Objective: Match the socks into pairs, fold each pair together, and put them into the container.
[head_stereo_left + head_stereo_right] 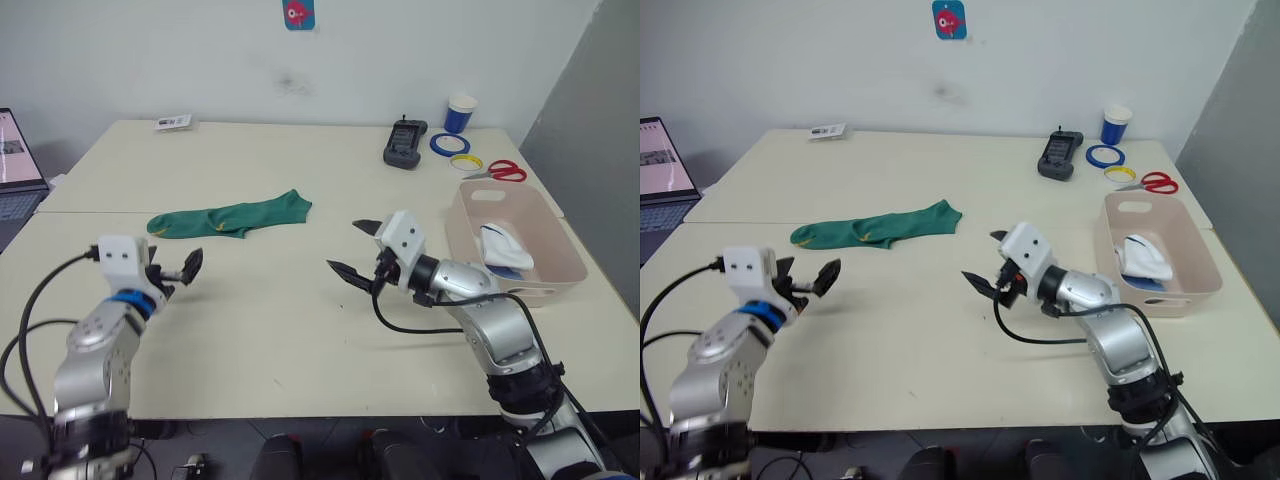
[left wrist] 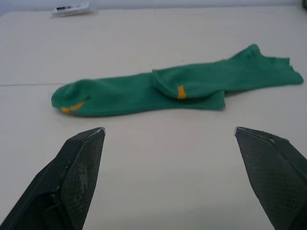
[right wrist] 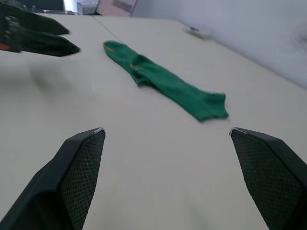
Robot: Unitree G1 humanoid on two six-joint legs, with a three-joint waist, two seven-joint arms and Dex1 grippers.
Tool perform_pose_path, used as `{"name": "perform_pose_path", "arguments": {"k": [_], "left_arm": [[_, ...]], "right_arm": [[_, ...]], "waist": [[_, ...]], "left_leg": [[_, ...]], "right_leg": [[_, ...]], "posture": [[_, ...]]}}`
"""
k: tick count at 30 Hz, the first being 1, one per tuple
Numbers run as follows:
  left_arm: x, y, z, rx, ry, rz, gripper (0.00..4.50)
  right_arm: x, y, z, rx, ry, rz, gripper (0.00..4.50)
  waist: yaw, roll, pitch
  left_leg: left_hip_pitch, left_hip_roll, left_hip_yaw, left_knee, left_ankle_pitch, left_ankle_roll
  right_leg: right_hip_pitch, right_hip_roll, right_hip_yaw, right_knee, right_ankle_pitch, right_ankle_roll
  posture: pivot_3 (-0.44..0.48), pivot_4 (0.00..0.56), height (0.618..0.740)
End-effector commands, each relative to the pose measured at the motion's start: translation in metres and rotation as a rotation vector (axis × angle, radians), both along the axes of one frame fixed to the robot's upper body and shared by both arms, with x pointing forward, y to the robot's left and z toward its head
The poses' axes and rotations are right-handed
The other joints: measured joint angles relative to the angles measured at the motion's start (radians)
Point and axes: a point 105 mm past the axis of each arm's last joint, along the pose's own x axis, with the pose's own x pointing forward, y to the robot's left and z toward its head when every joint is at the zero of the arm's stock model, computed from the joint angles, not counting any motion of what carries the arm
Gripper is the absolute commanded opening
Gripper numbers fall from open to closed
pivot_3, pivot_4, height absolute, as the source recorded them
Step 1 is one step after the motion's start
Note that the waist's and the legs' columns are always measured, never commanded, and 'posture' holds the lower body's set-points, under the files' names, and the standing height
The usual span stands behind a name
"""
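Two green socks lie end to end and partly overlapping near the middle of the table, flat and stretched out, with small yellow marks at the toe and on the overlap. They are well apart from both arms.

White and blue socks already sit bundled in the pink container at the table's right side.

Left gripper: jaws spread wide, holding nothing, hovering above the table on the near side of the green socks. Right gripper: jaws also wide open and empty, pointing across the table toward the socks.

Handling judgement: thin knit fabric, very light, limp, no risk of breakage. It will drape and sag from any pinch point, and may slide on the smooth tabletop rather than lift. Best hold is probably at the overlap in the middle, where one pinch could catch both layers, or at a cuff end for folding.

Writing: none readable. A small card at the far edge carries print too small to read. A poster scrap on the wall shows a red shape, no legible words. The blue paper cup and the black handheld device show no readable labels.
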Motion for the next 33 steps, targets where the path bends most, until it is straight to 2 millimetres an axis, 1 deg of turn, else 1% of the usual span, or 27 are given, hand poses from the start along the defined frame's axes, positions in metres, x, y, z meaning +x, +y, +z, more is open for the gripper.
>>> {"name": "perform_pose_path", "arguments": {"k": [1, 2, 4, 6, 9, 10, 12, 15, 18, 24, 30, 31, 33], "left_arm": [[0.031, -0.003, 0.005, -0.021, 0.025, -0.034, 4.5], [0.041, -0.001, 0.008, -0.026, 0.024, -0.018, 4.5], [0.054, -0.003, 0.009, -0.034, 0.024, -0.013, 4.5], [0.064, -0.008, 0.006, -0.02, 0.044, -0.03, 4.5], [0.083, -0.027, -0.006, -0.035, 0.095, -0.06, 4.5], [0.086, -0.031, -0.008, -0.043, 0.103, -0.07, 4.5], [0.091, -0.034, -0.009, -0.053, 0.106, -0.058, 4.5], [0.098, -0.038, -0.006, -0.057, 0.088, -0.039, 4.5], [0.101, -0.039, -0.004, -0.055, 0.079, -0.026, 3.93], [0.103, -0.041, -0.002, -0.048, 0.066, -0.036, 1.97], [0.105, -0.045, 0.006, -0.035, 0.043, -0.058, 0.09], [0.106, -0.047, 0.007, -0.03, 0.039, -0.066, 0.01], [0.106, -0.047, 0.009, -0.015, 0.036, -0.066, 0.01]], "right_arm": [[0.004, 0.0, 0.017, 0.05, -0.036, -0.044, 4.47], [0.004, -0.002, 0.018, 0.054, -0.038, -0.058, 4.47], [0.004, -0.005, 0.018, 0.054, -0.038, -0.076, 4.47], [0.004, -0.007, 0.014, 0.044, -0.035, -0.095, 4.47], [0.0, -0.014, 0.01, 0.037, -0.024, -0.129, 4.47], [0.0, -0.016, 0.01, 0.033, -0.025, -0.135, 4.47], [0.0, -0.019, 0.01, 0.024, -0.028, -0.146, 4.47], [0.0, -0.022, 0.009, 0.014, -0.031, -0.162, 4.47], [-0.001, -0.024, 0.009, 0.012, -0.029, -0.171, 4.5], [-0.003, -0.027, 0.006, 0.009, -0.021, -0.186, 4.5], [-0.002, -0.028, 0.006, 0.013, -0.019, -0.195, 4.5], [-0.002, -0.028, 0.006, 0.014, -0.019, -0.195, 4.5], [-0.001, -0.028, 0.005, 0.014, -0.018, -0.196, 4.5]], "waist": [[0.003, 0.0, 0.0], [0.005, 0.0, 0.0], [0.005, 0.0, 0.0], [0.002, 0.0, 0.0], [0.001, 0.0, 0.0], [0.002, -0.001, 0.0], [0.0, -0.001, 0.0], [-0.006, -0.001, 0.0], [-0.006, -0.001, 0.0], [-0.006, -0.001, 0.0], [-0.005, -0.001, 0.0], [-0.005, -0.001, 0.0], [-0.005, -0.001, 0.0]], "left_leg": [[0.0, 0.0, 0.0, 0.0, 0.0, 0.0], [-0.001, -0.001, 0.0, 0.0, 0.0, 0.0], [-0.002, -0.001, 0.001, 0.0, 0.0, 0.0], [-0.003, 0.0, 0.001, 0.0, 0.0, 0.0], [-0.003, -0.001, 0.001, 0.0, 0.0, 0.0], [-0.004, -0.001, 0.001, 0.0, 0.0, 0.0], [-0.005, -0.002, 0.001, 0.0, 0.0, 0.0], [-0.005, -0.002, 0.001, 0.0, 0.0, 0.0], [-0.004, -0.002, 0.001, 0.0, 0.0, 0.0], [-0.004, -0.002, 0.001, 0.0, 0.0, 0.0], [-0.004, -0.002, 0.001, 0.0, 0.0, -0.001], [-0.004, -0.002, 0.001, 0.0, 0.0, -0.001], [-0.004, -0.002, 0.001, 0.0, 0.0, -0.001]], "right_leg": [[0.0, -0.001, 0.0, 0.0, 0.0, 0.0], [0.0, -0.001, 0.0, -0.001, 0.0, 0.0], [-0.001, -0.004, 0.0, -0.002, 0.001, 0.001], [-0.001, -0.005, 0.0, -0.004, 0.002, 0.002], [-0.001, -0.006, -0.001, -0.004, 0.004, -0.001], [-0.001, -0.005, -0.001, -0.004, 0.004, -0.001], [-0.001, -0.005, -0.002, -0.004, 0.004, -0.001], [-0.002, -0.005, -0.001, -0.004, 0.003, 0.001], [-0.002, -0.003, -0.002, -0.004, 0.002, 0.002], [-0.002, -0.003, -0.002, -0.003, 0.002, 0.002], [-0.002, -0.004, -0.002, -0.003, 0.002, 0.002], [-0.002, -0.004, -0.002, -0.003, 0.002, 0.002], [-0.002, -0.004, -0.002, -0.003, 0.002, 0.002]], "posture": [[0.0, 0.15, 0.74], [0.0, 0.15, 0.74], [0.0, 0.15, 0.74], [0.0, 0.15, 0.74], [0.0, 0.15, 0.74], [0.0, 0.15, 0.74], [0.0, 0.15, 0.74], [0.0, 0.15, 0.74], [0.0, 0.15, 0.74], [0.0, 0.15, 0.74], [0.0, 0.15, 0.74], [0.0, 0.15, 0.74], [0.0, 0.15, 0.74]]}}
